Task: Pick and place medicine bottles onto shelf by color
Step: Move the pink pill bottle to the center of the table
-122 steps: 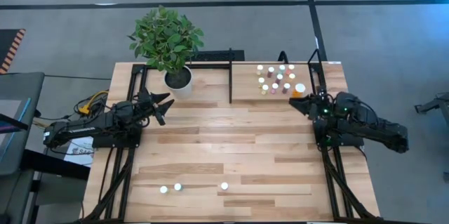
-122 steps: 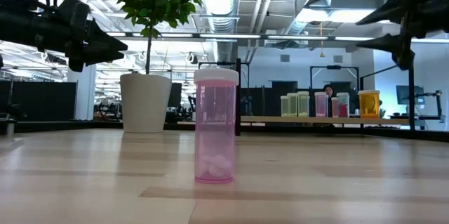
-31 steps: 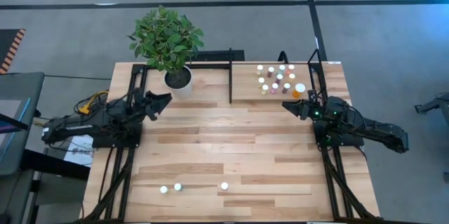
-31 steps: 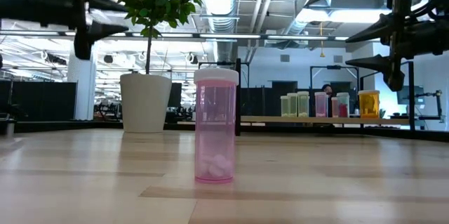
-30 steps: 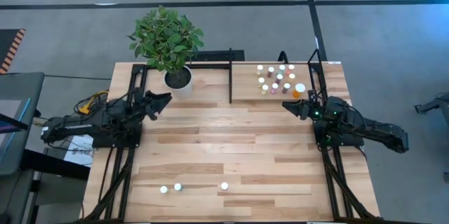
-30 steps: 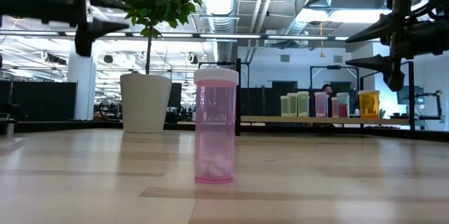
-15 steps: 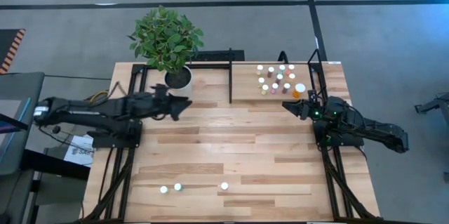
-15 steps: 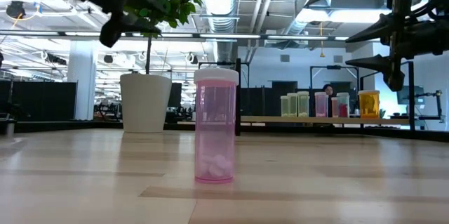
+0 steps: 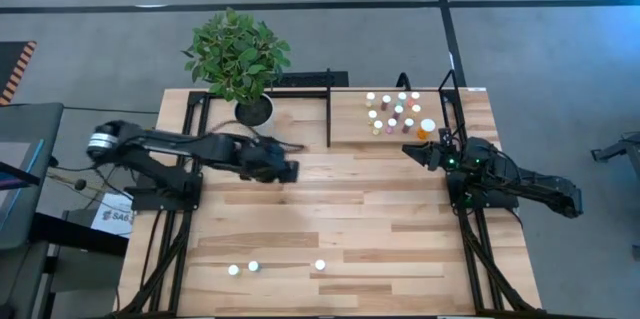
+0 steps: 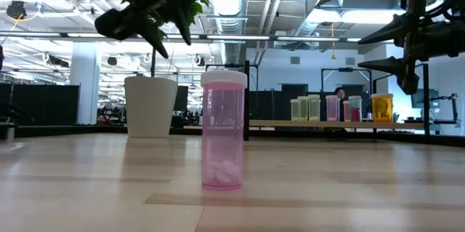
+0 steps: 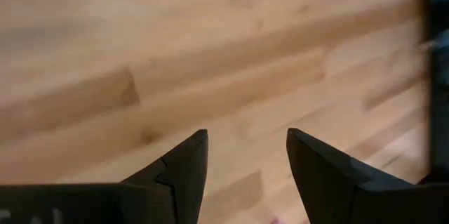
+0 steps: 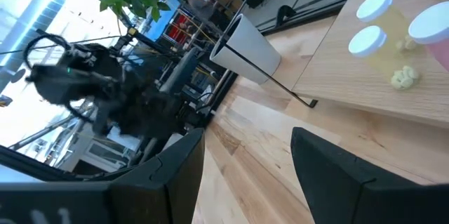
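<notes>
Three loose medicine bottles (image 9: 253, 266) stand upright near the table's (image 9: 350, 209) front edge, left of centre, nearer the open, empty left gripper (image 9: 288, 170) mid-table than the open, empty right gripper (image 9: 412, 151) beside the back-right shelf (image 9: 345, 129).

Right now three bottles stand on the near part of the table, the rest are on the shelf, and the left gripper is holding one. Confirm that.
One thing is wrong: the left gripper holds nothing. The left wrist view shows its fingers apart over bare table. The rest stands: in the high view three bottles stand near the front edge and the others sit on the shelf.
</notes>
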Robot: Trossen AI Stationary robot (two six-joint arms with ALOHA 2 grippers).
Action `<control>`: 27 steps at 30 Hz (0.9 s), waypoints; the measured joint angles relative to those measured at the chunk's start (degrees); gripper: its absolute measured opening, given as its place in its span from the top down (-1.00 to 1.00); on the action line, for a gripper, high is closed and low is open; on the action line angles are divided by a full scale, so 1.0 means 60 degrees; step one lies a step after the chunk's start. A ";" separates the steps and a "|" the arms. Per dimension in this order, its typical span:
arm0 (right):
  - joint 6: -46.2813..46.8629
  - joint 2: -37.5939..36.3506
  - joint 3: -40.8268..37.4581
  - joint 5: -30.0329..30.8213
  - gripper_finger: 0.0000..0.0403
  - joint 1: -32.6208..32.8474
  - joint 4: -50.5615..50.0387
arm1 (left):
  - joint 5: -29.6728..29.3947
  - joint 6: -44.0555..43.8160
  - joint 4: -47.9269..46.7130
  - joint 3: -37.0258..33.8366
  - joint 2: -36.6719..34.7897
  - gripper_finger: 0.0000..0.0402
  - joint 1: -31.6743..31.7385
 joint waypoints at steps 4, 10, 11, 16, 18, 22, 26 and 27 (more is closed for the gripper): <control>0.0000 0.0000 0.0000 0.0000 -0.16 0.0000 0.0003 | 0.1081 -0.0616 -0.0786 0.1299 0.1619 0.10 -0.0306; 0.0000 0.0000 0.0000 0.0000 -0.16 0.0000 0.0000 | 0.1982 -0.1472 -0.1193 0.2924 0.3455 0.10 -0.0945; 0.0000 0.0000 0.0000 0.0000 -0.16 0.0000 0.0002 | 0.1982 -0.1663 -0.1210 0.3148 0.3638 0.10 -0.1101; 0.0000 0.0000 0.0000 0.0000 -0.16 0.0000 0.0003 | 0.1778 -0.2640 -0.1396 0.4102 0.4440 0.10 -0.1935; 0.0000 0.0000 0.0000 0.0000 -0.16 0.0000 0.0003 | 0.1670 -0.3113 -0.1360 0.4416 0.4691 0.10 -0.2236; 0.0000 0.0000 0.0000 0.0000 -0.16 0.0001 0.0003 | 0.1717 -0.4200 -0.1337 0.4886 0.5203 0.08 -0.2642; 0.0000 0.0000 0.0000 0.0000 -0.16 0.0003 0.0003 | 0.2175 -0.4774 -0.1353 0.5286 0.5646 -0.04 -0.2858; 0.0000 0.0000 0.0000 0.0000 -0.16 0.0003 0.0003 | 0.2263 -0.4873 -0.1360 0.5408 0.5757 -0.09 -0.2894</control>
